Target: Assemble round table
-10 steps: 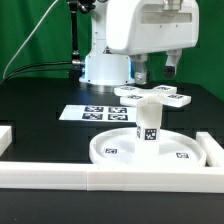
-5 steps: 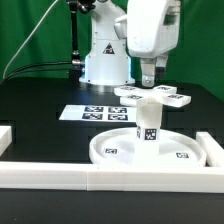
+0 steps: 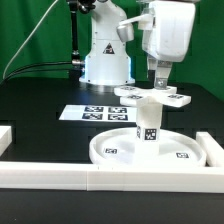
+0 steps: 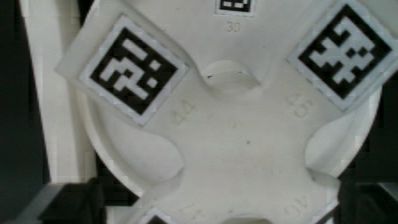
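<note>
White plastic leg [image 3: 148, 125] is shown upright at the middle of the disc [image 3: 110, 152], the cross [image 3: 152, 96] atop the leg judged already fitted, the gripper [image 3: 160, 82] poised over it, jaws open.

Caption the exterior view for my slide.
Panda arm hovering over the cross-shaped piece, with the leg upright on the round disc.

A green curtain [image 3: 40, 30] hung across the far side, a black table [image 3: 40, 100] lay evenly lit, white border bars [image 3: 110, 178] lined its near edge, and the marker board [image 3: 95, 113] lay flat mid-table.
</note>
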`<state>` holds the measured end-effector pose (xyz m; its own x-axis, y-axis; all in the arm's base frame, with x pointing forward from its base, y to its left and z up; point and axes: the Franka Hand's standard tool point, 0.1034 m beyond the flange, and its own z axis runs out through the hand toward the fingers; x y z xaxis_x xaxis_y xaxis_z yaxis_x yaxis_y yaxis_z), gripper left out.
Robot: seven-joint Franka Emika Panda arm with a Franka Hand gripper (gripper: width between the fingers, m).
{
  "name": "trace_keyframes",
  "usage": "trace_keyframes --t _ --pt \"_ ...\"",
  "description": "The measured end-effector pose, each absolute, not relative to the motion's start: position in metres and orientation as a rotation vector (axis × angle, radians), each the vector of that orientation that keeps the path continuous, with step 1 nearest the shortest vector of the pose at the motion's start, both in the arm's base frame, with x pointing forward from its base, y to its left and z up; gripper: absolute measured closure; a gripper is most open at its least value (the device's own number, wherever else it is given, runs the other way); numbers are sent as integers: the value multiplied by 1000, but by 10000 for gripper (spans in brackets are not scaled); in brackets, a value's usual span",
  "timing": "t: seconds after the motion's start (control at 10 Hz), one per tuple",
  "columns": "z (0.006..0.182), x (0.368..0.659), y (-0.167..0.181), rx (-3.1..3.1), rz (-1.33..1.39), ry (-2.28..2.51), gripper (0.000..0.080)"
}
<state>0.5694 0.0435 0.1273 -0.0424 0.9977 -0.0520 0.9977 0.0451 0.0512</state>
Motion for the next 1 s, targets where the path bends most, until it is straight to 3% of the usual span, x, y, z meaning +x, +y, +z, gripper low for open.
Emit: trace_keyframes --t 1.0 --pt "104 560 39 2083 -53 2289 151"
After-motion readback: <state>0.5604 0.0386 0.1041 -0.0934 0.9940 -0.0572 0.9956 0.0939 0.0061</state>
